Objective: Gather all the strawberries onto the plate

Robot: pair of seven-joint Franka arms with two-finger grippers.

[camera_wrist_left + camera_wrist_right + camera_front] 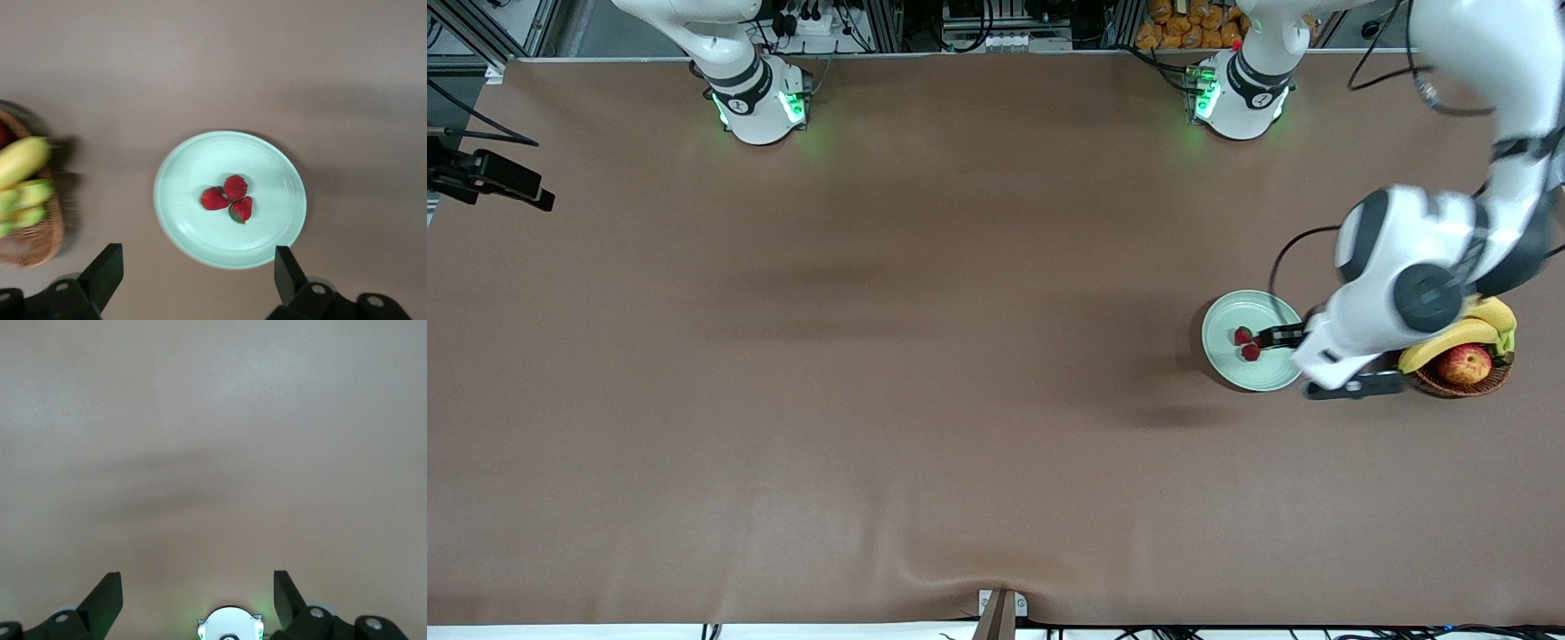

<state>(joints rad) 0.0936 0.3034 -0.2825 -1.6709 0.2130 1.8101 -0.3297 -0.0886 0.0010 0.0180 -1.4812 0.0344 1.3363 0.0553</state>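
Strawberries: three tiny red berries with dark green tops lie close together in the middle of the plate.
Left gripper: the black two-finger left gripper hangs over the plate's edge, fingers spread wide, holding nothing.
Plate: the round pale mint-green plate sits on the brown table, just beside the brown wicker basket of yellow bananas.
Right gripper: the right gripper waits over bare table, fingers apart, holding nothing.
Done: all three berries look to be in.
Left: nothing, I think.
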